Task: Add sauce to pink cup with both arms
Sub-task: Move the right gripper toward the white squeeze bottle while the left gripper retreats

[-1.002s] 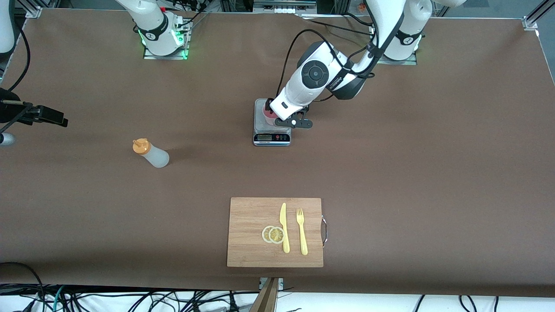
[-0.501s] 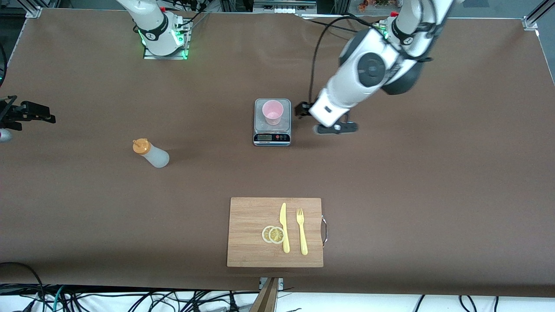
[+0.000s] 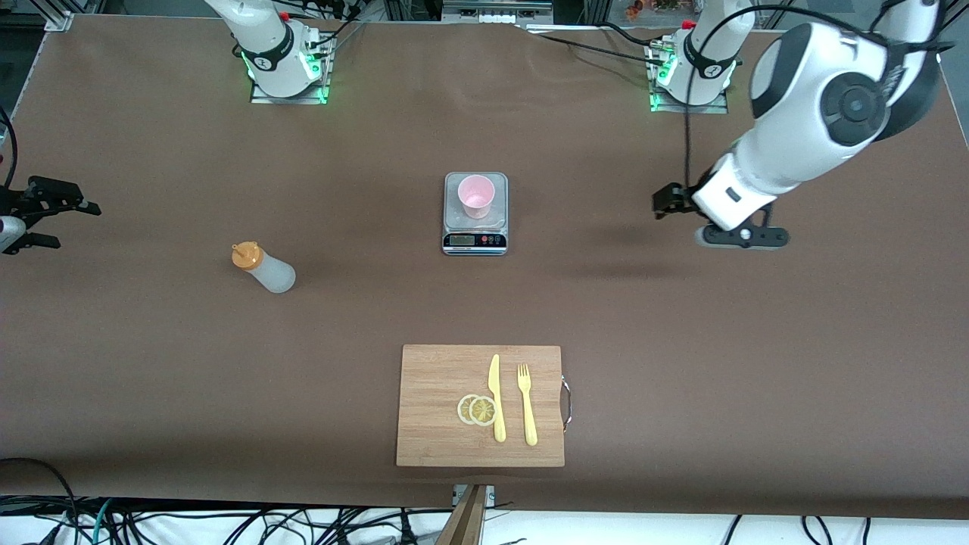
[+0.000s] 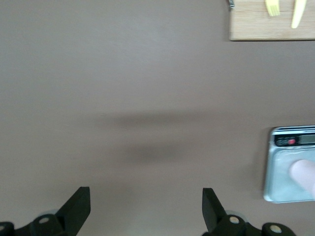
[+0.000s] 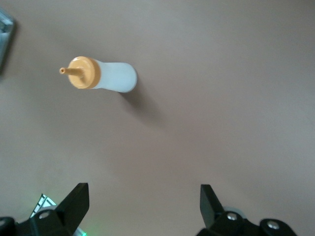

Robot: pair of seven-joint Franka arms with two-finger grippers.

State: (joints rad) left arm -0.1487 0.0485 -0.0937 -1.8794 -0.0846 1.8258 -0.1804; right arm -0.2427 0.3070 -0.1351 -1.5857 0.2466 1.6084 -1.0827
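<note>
The brown table (image 3: 151, 363) carries everything, and the change on it is read from the left arm (image 3: 817, 113). A second ago that arm was bent over the scale with its gripper around the cup; half a second ago it was just beside the scale; now it is swung out toward its own end of the table. The left gripper (image 3: 708, 219) hangs at three o'clock from the scale, well apart from it, with its jaws spread fully and nothing between them.

The cutting board (image 3: 481, 405), at six o'clock from the scale, lies untouched with its yellow knife, fork and lemon slices.

The silver scale (image 3: 475, 219) is now uncovered, and the pink cup (image 3: 476, 195) stands upright on its platform, released. The placing step is judged complete.

The sauce (image 3: 263, 269) stands at about eight o'clock from the scale, toward the right arm's end, untouched; no sauce can be seen in the cup.

The right gripper (image 3: 45, 219) is held at the frame's edge, at ten o'clock from the bottle, wide open and empty. The bottle's pickup is judged to fall to it next.
</note>
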